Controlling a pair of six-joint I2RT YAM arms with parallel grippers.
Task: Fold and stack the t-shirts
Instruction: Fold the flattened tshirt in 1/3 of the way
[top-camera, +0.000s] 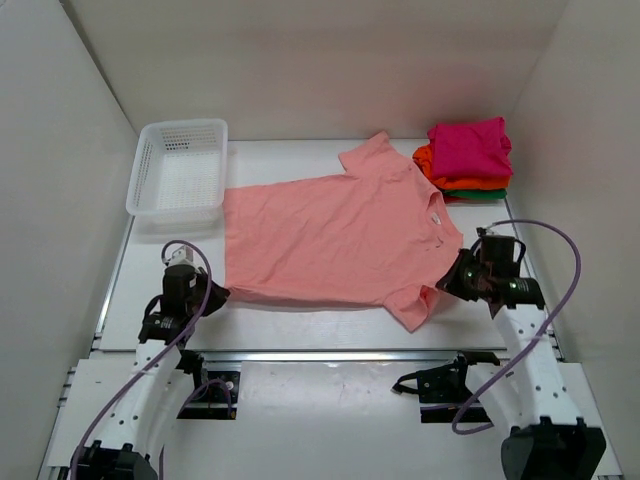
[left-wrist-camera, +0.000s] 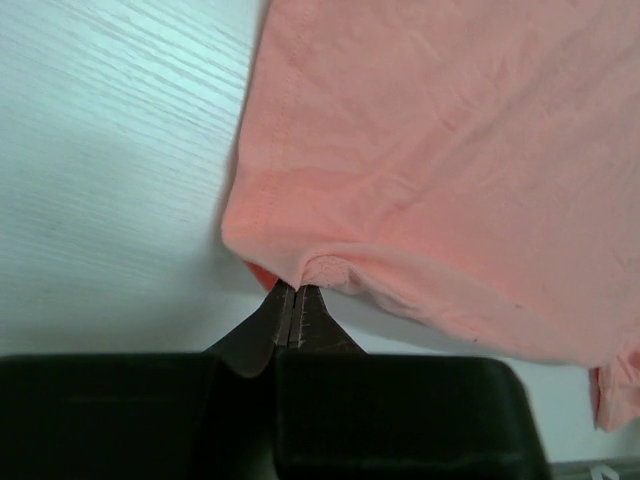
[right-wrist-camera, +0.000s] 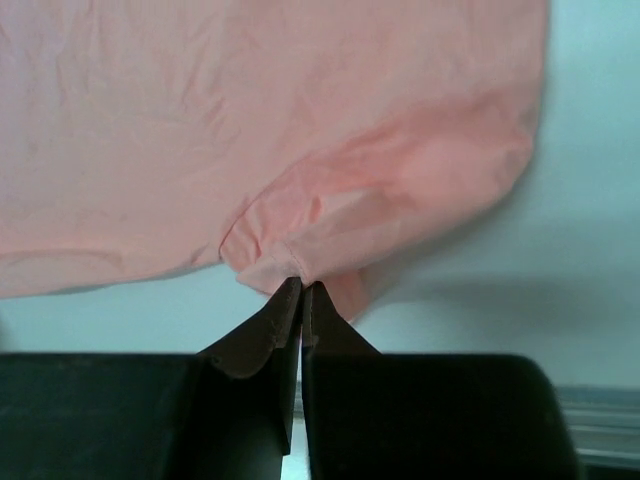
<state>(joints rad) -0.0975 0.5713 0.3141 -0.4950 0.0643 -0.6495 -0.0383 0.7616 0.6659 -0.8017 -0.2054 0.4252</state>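
Observation:
A salmon-pink t-shirt (top-camera: 335, 235) lies spread flat across the middle of the table, collar toward the right. My left gripper (top-camera: 215, 295) is shut on the shirt's near left hem corner (left-wrist-camera: 300, 270). My right gripper (top-camera: 455, 275) is shut on a fold of the shirt near the collar and near sleeve (right-wrist-camera: 300, 265). A stack of folded t-shirts (top-camera: 468, 160), magenta on top, then orange, green and red, sits at the far right.
A white plastic mesh basket (top-camera: 178, 165) stands at the far left, just beyond the shirt's hem. White walls close in the table on the left, right and back. A metal rail (top-camera: 330, 355) runs along the near edge.

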